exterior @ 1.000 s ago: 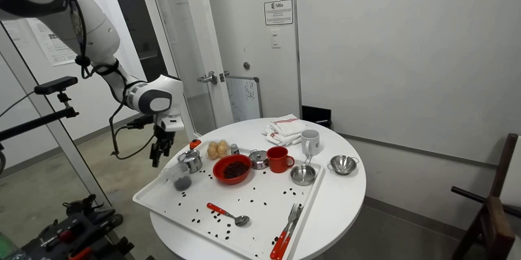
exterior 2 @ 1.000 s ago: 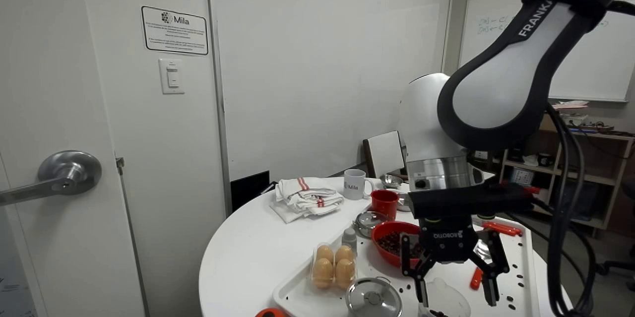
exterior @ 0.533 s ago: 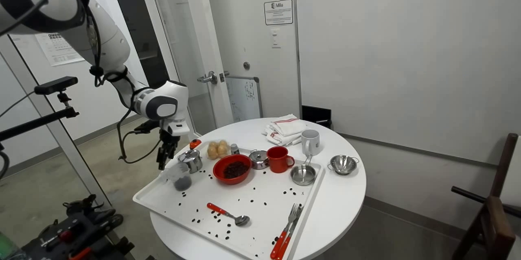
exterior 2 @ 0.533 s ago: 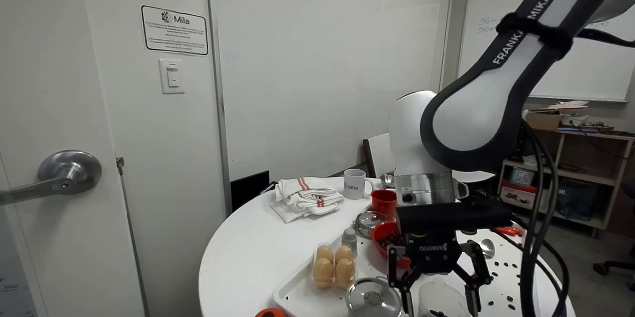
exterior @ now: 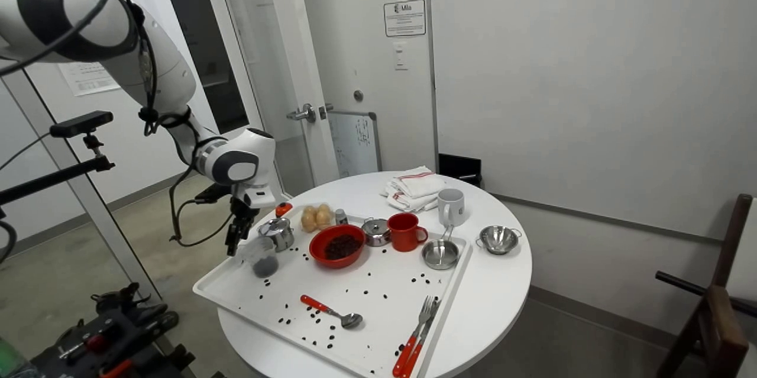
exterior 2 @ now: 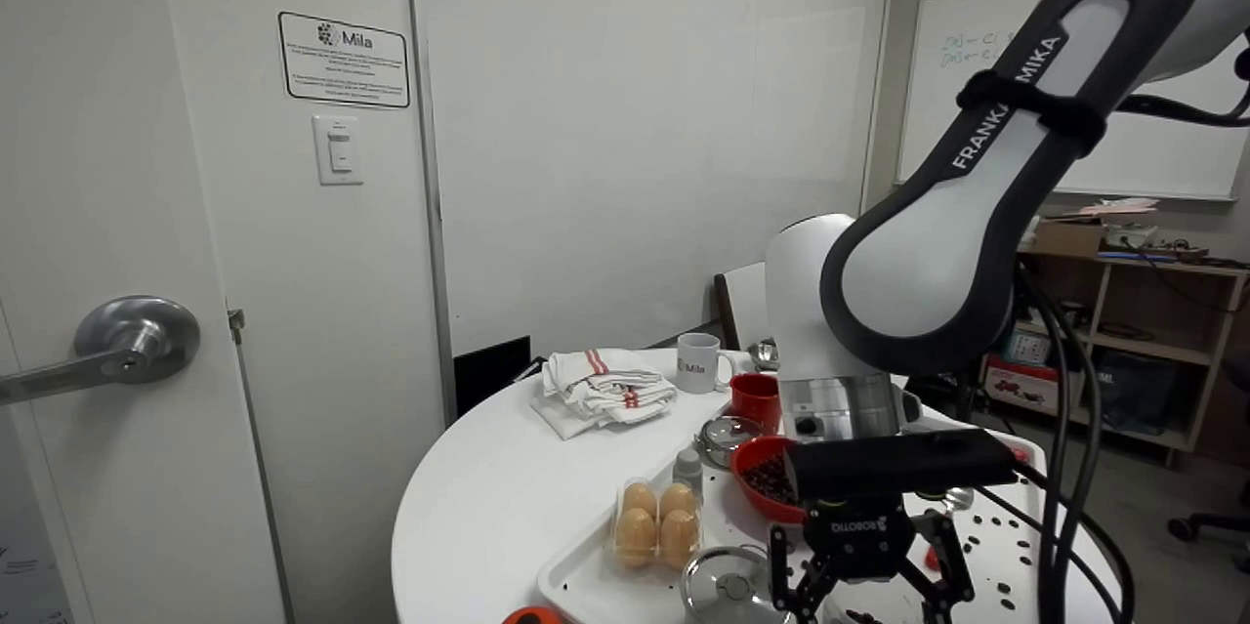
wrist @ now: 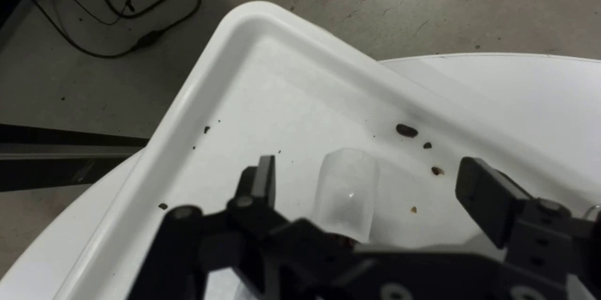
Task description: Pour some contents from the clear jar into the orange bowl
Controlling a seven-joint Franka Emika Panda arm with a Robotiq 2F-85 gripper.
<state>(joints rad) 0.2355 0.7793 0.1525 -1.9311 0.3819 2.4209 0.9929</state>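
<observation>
The clear jar (exterior: 264,261) stands on the white tray (exterior: 390,314) near its corner, see-through with a dark lower part. It shows partly between the fingers in an exterior view (exterior 2: 884,595). In the wrist view its see-through part (wrist: 347,192) lies between the fingers, with dark contents below; the rest is hidden behind the gripper. The gripper (wrist: 368,171) is open and holds nothing. It points down above and beside the jar in one exterior view (exterior: 232,249). The orange bowl looks red (exterior: 319,257), holds dark beans, and also shows in an exterior view (exterior 2: 767,504).
A lidded metal pot (exterior: 278,235) stands right beside the jar. Eggs (exterior: 316,218), a small lidded pot (exterior: 376,233) and a red mug (exterior: 405,235) line the tray's far side. A spoon (exterior: 331,310), fork, knife and scattered beans lie on the tray.
The arm has come down toward the jar, moving sideways first and then mostly downward. The fingers remain open. The jar and the bowl have not moved.
</observation>
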